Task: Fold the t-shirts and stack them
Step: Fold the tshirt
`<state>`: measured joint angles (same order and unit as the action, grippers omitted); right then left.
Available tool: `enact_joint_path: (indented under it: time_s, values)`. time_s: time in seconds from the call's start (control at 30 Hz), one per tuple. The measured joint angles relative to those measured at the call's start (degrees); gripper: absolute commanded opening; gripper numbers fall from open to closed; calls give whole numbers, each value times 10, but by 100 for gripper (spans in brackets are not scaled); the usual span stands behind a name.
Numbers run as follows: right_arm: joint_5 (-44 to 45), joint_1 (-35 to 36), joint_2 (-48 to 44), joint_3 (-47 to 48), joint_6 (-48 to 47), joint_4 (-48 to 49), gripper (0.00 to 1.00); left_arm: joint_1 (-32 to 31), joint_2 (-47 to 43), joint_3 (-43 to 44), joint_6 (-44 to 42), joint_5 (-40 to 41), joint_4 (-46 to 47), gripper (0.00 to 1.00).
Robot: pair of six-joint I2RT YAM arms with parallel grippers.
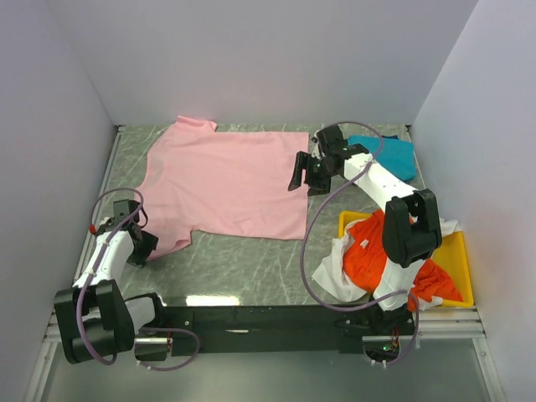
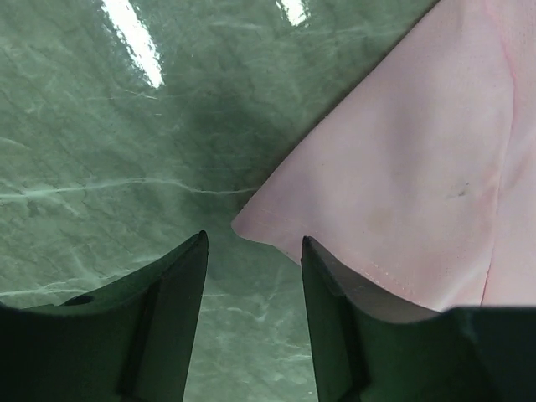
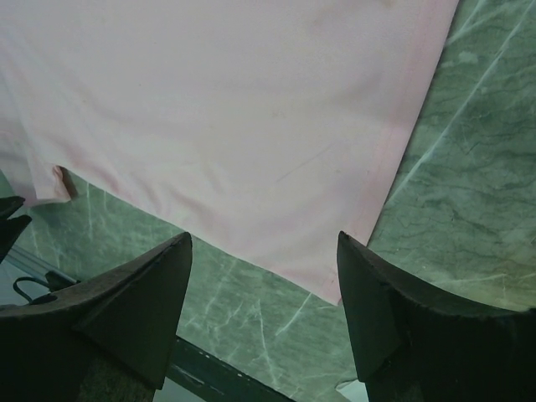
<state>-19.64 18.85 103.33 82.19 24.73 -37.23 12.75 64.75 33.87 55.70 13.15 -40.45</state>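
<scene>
A light pink t-shirt [image 1: 226,180] lies spread flat on the green marble table. My left gripper [image 1: 146,247] is low at the shirt's near left sleeve. In the left wrist view the sleeve corner [image 2: 251,224] lies just ahead of the gap, and the left gripper [image 2: 254,243] is open with only table between its fingers. My right gripper [image 1: 306,182] hovers open at the shirt's right hem. In the right wrist view the right gripper [image 3: 264,239] stands wide above the hem corner [image 3: 339,293]. A teal-blue t-shirt [image 1: 395,156] lies at the back right. An orange-red t-shirt [image 1: 373,251] and a white t-shirt [image 1: 333,272] are heaped together.
The heap sits in a yellow tray [image 1: 459,260] at the near right, behind the right arm's base. Pale walls close off the table on the left, back and right. A black rail [image 1: 251,318] runs along the near edge.
</scene>
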Motion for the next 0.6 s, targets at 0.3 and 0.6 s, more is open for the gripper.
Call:
enact_joint_path:
  time_s: [0.3,0.6]
  values:
    - [-4,0,0,0,4,0,76,4,4,-2,1,5,18,48]
    - [-4,-1,0,0,7,0,76,6,23,-3,0,16,35,39]
